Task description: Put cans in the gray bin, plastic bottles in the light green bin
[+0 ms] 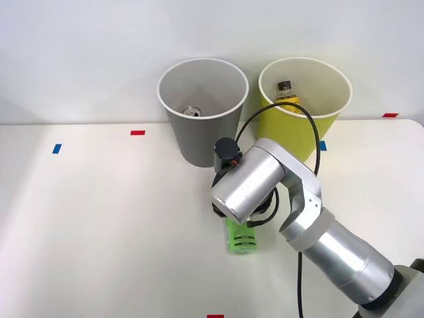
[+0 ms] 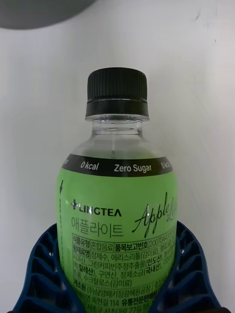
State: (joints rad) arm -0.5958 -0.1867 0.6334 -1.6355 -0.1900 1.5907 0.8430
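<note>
Blue fingers (image 2: pixel 36 274) hug both sides of green bottle (image 2: pixel 117 220), lying on desk (image 1: pixel 99 218) before the bins. Squeeze firm on label, lift clear, carry over rim of light green bin (image 1: pixel 331 116), not gray bin (image 1: pixel 199 136).

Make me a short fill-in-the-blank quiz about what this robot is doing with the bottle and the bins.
1. The green bottle sits between the gripper's two ____ fingers.
2. The bottle's cap is ____.
3. The can lies inside the ____ bin.
4. The yellow-labelled bottle stands in the ____ bin.

Missing words: blue; black; gray; light green
</note>
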